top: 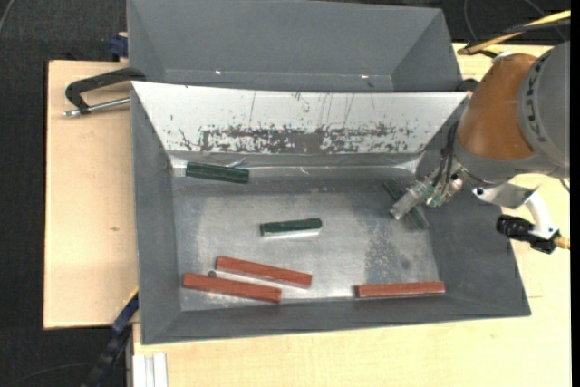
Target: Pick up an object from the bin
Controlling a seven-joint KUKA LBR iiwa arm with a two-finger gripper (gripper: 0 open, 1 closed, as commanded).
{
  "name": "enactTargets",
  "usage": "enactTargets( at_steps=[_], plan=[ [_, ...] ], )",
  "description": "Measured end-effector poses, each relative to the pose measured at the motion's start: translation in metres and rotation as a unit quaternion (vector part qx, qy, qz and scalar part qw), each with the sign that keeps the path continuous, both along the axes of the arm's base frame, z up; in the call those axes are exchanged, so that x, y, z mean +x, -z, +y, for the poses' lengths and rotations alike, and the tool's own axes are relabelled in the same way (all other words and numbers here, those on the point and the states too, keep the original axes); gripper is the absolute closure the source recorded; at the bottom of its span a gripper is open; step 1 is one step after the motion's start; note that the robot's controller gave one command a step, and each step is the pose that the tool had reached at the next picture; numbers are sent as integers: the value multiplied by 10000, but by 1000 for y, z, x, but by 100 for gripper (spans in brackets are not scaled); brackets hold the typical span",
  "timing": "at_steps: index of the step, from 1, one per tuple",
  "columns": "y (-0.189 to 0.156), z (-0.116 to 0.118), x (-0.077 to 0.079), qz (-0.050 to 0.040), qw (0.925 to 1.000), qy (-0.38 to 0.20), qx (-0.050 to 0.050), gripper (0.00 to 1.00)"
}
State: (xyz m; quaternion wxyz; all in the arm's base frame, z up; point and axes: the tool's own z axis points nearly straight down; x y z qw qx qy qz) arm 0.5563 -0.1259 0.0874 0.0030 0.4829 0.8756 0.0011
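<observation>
half hidden beneath gripper (405, 208), too small to name: dark piece (393, 190). cut off at right edge: arm (521, 118).

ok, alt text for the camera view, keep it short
The arm's claw is down inside a grey metal bin, near its right wall. On the floor lie three red-brown bars, two together near left and one near right, plus a dark green bar mid-floor and another by the far wall.

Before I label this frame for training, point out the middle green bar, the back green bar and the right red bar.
middle green bar (290, 227), camera view, its centre.
back green bar (217, 172), camera view, its centre.
right red bar (401, 289), camera view, its centre.
</observation>
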Motion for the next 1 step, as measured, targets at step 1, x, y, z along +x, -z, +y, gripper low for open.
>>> enactTargets(
  at_steps=[1],
  plan=[
    [-4,0,1,5,10000,-10,0,100]
  ],
)
